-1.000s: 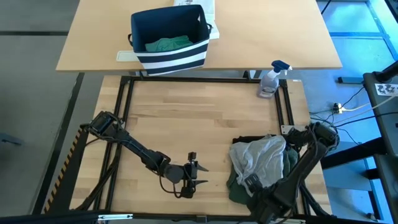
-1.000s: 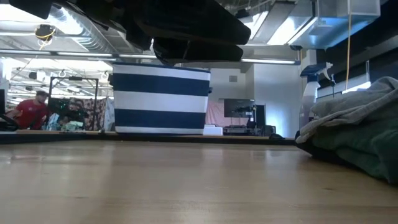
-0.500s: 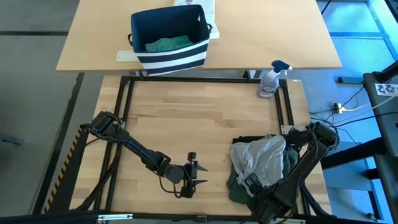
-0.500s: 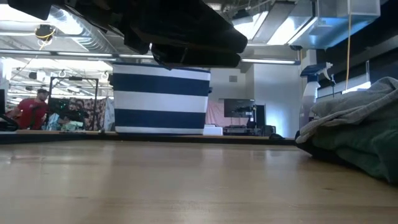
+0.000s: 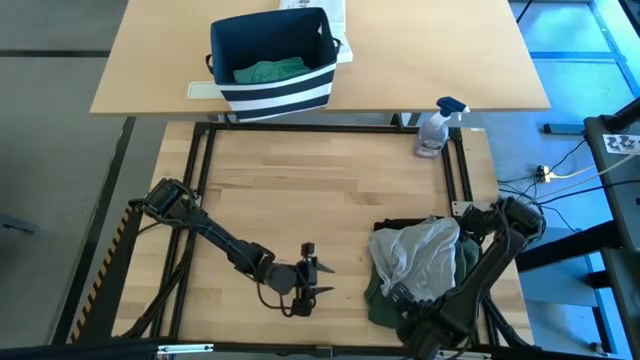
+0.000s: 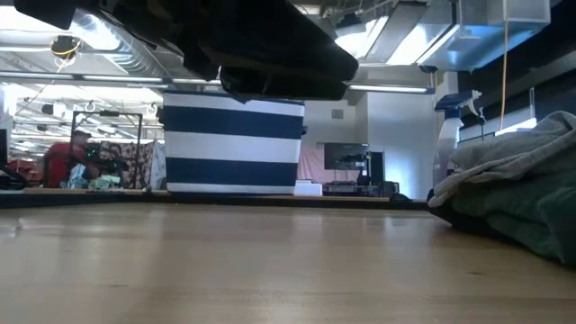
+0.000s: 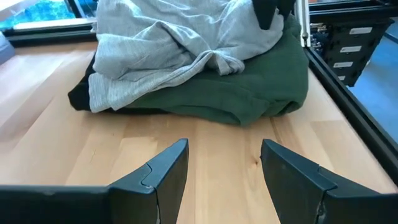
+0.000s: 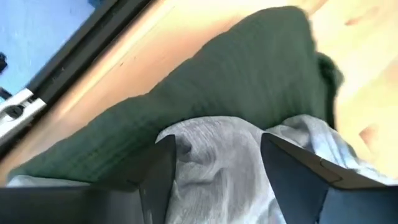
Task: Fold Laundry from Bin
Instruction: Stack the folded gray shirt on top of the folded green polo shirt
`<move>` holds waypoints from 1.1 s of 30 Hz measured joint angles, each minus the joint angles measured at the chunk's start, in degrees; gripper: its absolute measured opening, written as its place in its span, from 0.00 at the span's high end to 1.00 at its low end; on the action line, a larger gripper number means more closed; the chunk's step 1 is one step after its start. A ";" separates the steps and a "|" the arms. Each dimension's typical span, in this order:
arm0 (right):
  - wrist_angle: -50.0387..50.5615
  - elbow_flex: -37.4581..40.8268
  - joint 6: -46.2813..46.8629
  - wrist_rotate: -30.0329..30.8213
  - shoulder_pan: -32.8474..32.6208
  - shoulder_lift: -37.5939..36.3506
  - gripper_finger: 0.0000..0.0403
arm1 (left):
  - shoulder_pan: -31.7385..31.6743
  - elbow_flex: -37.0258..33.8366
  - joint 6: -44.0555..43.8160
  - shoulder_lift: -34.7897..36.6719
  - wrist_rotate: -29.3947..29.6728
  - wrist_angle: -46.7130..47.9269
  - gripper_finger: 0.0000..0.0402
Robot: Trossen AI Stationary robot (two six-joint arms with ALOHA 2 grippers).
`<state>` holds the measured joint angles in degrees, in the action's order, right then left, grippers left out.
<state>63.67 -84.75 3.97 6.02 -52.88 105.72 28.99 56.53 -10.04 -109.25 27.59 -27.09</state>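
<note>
A pile of laundry lies at the table's near right. In it a light grey garment rests on a dark green one, with black cloth under them. My right gripper points down, open, over the pile's near-left part. My left gripper hangs open and low over bare wood, left of the pile and pointing at it. The striped navy bin stands on the far table with teal-green cloth inside. My right gripper stands open above the light grey garment, pointing down, one finger on each side of a fold. Its fingertips show in the wrist view, but I cannot tell whether they touch the cloth.
A spray bottle stands at the far right by the black frame rail. Bare wood spans the table's middle. A white box sits behind the bin. A person shows far off in the room.
My right gripper has turned a little about its own pointing line above the pile and has stayed in place. The laundry has kept its shape. The person in the room has shifted a little to the right in the low view.
</note>
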 joint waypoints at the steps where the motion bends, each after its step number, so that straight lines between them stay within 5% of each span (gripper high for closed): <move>1: 0.01 0.00 -0.70 -0.19 0.00 0.52 0.43 | -0.14 0.00 -0.30 0.00 -0.01 0.40 0.51; 13: 2.65 0.00 -2.93 -3.26 0.02 3.82 0.58 | -0.50 -0.02 -2.51 0.00 0.05 3.15 0.51; 22: 2.29 -4.36 2.51 -1.55 0.67 3.55 0.96 | -0.48 -0.02 -2.51 0.00 0.01 3.17 0.51; 33: 3.67 -10.25 16.83 11.47 0.81 3.16 0.97 | 0.28 -0.02 -3.98 0.00 -1.68 3.13 0.51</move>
<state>67.35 -95.00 20.80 17.49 -52.07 108.89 29.27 56.51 -14.02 -109.25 25.91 -23.97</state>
